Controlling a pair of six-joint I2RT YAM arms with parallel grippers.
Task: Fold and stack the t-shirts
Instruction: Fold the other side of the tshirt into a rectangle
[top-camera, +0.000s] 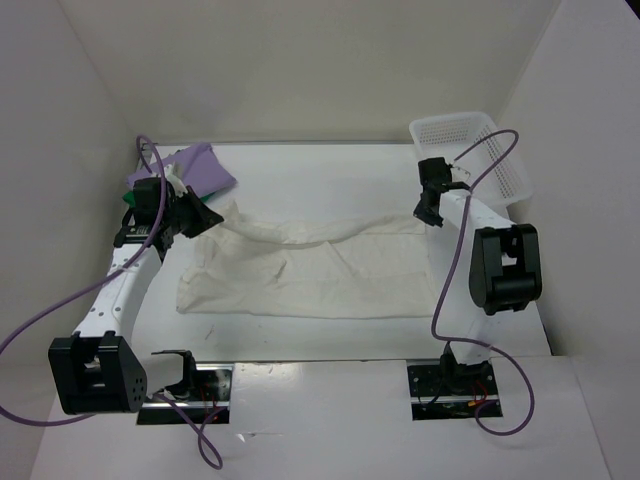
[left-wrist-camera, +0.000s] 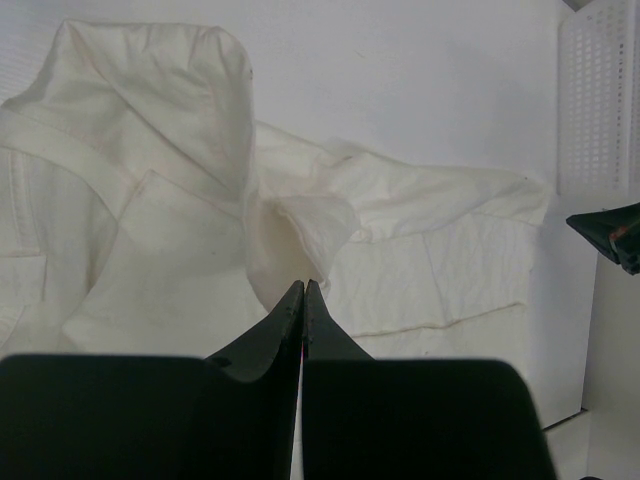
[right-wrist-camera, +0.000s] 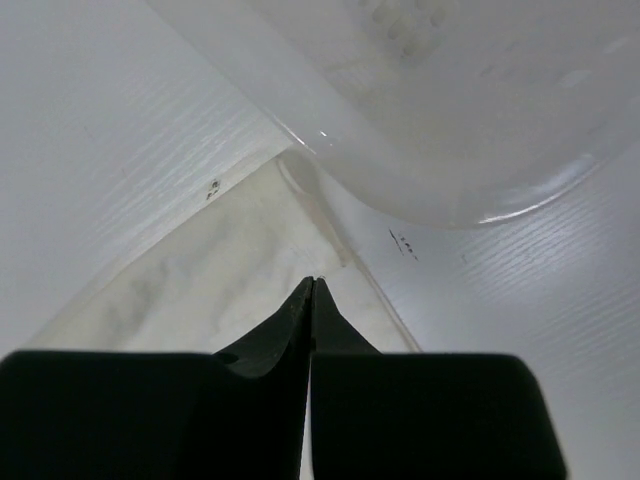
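The cream t-shirt (top-camera: 300, 275) lies spread across the middle of the table, with its far edge pulled into a raised ridge between my two grippers. My left gripper (top-camera: 205, 215) is shut on the shirt's far left corner, and the cloth (left-wrist-camera: 290, 225) bunches up to the closed tips (left-wrist-camera: 303, 286). My right gripper (top-camera: 428, 213) is shut at the shirt's far right edge, its tips (right-wrist-camera: 313, 282) empty just above the cloth by the hem (right-wrist-camera: 330, 225). The lavender t-shirt (top-camera: 198, 166) lies crumpled at the back left. Only a sliver of the green t-shirt (top-camera: 130, 198) shows behind the left arm.
A white mesh basket (top-camera: 480, 150) stands at the back right, just beyond the right gripper; its curved wall (right-wrist-camera: 450, 120) fills the top of the right wrist view. White walls enclose the table on the left, back and right. Purple cables loop off both arms.
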